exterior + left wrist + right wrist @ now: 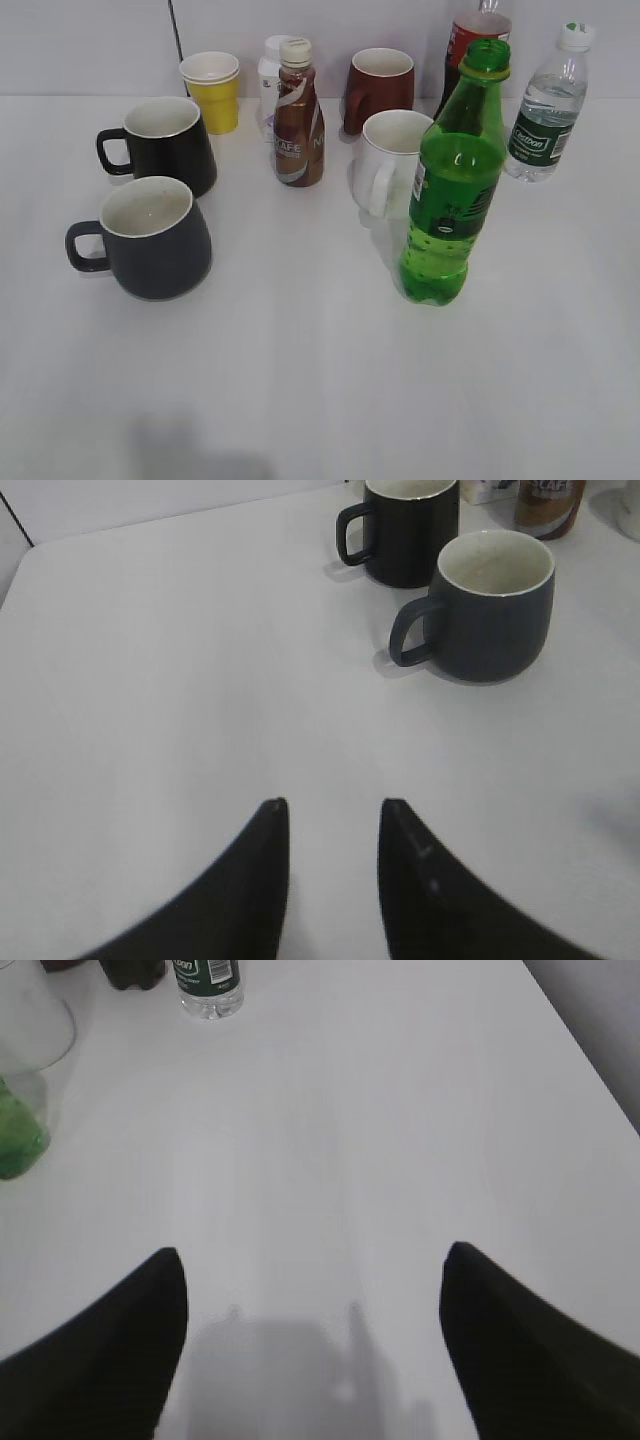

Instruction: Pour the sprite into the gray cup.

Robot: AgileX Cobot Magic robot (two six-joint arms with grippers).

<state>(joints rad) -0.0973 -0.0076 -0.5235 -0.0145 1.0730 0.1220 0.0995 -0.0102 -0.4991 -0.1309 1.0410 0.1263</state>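
The sprite (452,190), a tall green bottle with a green cap, stands upright right of centre on the white table; its base shows at the left edge of the right wrist view (15,1135). The gray cup (150,240) stands at the front left, handle to the left, and shows in the left wrist view (495,605). My left gripper (333,805) is open and empty over bare table, well short of the gray cup. My right gripper (312,1255) is wide open and empty, to the right of the sprite. Neither gripper shows in the exterior view.
A black mug (165,142) stands behind the gray cup. A yellow cup (212,90), a brown coffee bottle (298,115), a brown mug (380,88), a white mug (392,162), a cola bottle (470,35) and a water bottle (548,110) stand at the back.
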